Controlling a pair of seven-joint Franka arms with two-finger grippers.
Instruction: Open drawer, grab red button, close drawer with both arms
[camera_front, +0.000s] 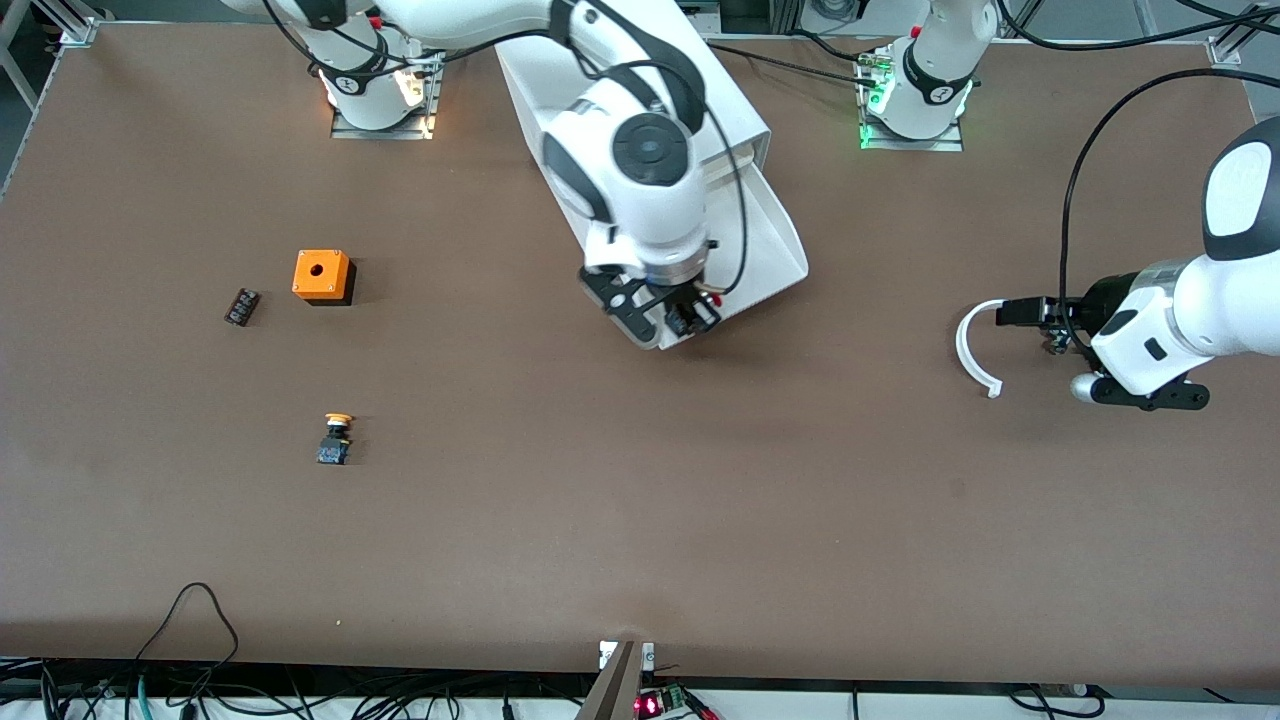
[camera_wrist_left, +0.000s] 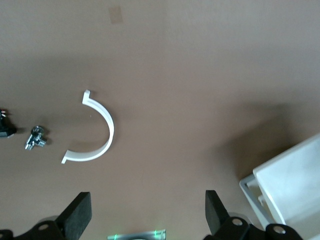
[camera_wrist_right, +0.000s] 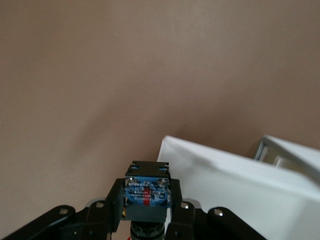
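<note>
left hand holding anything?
No: in the left wrist view the left hand is open over bare table, with the white curved piece lying apart from its fingers.

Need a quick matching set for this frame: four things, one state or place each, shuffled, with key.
1. black right gripper
2. black left gripper
3. orange cube with a round hole
4. wide white plastic drawer

a. pulled out of the white cabinet
b. open, over bare table beside a white curved plastic piece
c. on the table, toward the right arm's end
d. shut on the blue-based push-button switch

Pairs: 1-d, 2-b, 3-c, 4-a
</note>
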